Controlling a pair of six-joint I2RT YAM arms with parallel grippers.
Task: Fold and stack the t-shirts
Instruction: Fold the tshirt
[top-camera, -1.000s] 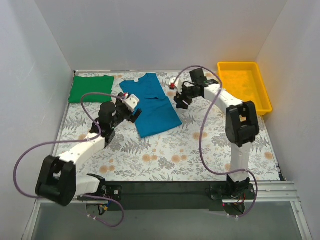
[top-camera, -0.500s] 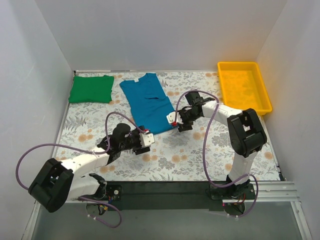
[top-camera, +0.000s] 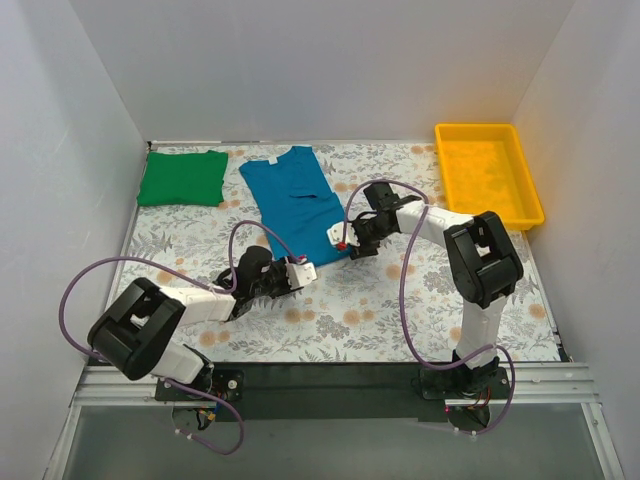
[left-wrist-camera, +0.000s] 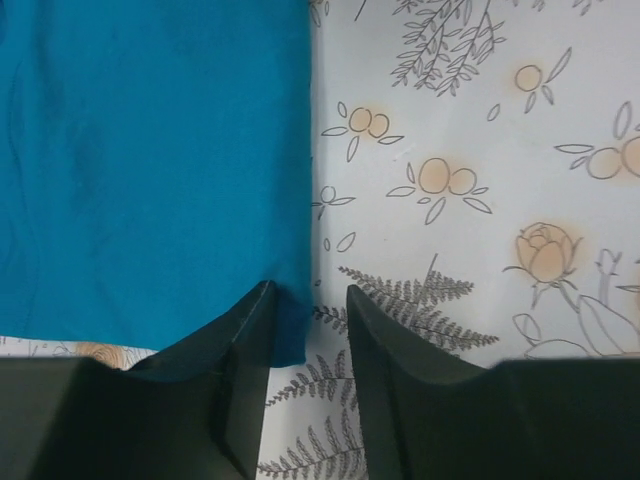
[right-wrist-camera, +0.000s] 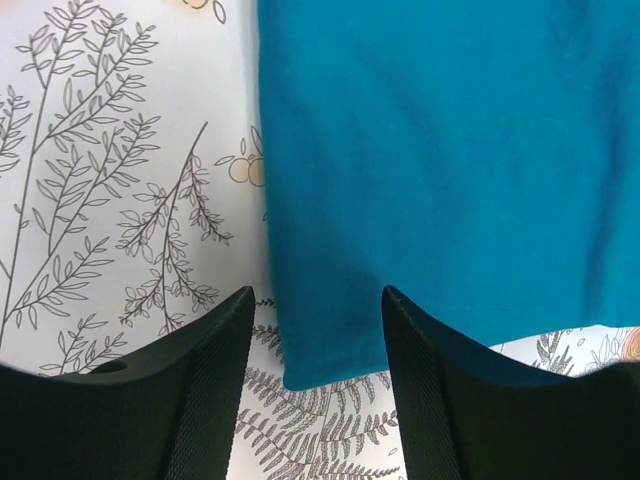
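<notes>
The teal-blue t-shirt (top-camera: 296, 200) lies flat as a long narrow strip, collar at the back and hem towards me. The bright green t-shirt (top-camera: 182, 178) lies folded at the back left. My left gripper (top-camera: 301, 272) is low at the hem's near left corner. In the left wrist view the gripper (left-wrist-camera: 310, 300) is open, with the teal cloth (left-wrist-camera: 150, 150) corner in the gap against the left finger. My right gripper (top-camera: 341, 240) is at the hem's right corner. In the right wrist view it (right-wrist-camera: 318, 300) is open, with the teal corner (right-wrist-camera: 450, 150) between the jaws.
A yellow plastic tray (top-camera: 524, 190) stands at the back right. The table carries a floral-printed cover (top-camera: 400, 300). White walls close in the left, back and right sides.
Both arms have swung towards me from beside the shirt's upper part to its near hem. The left gripper now sits at the left corner, the right at the right corner.
</notes>
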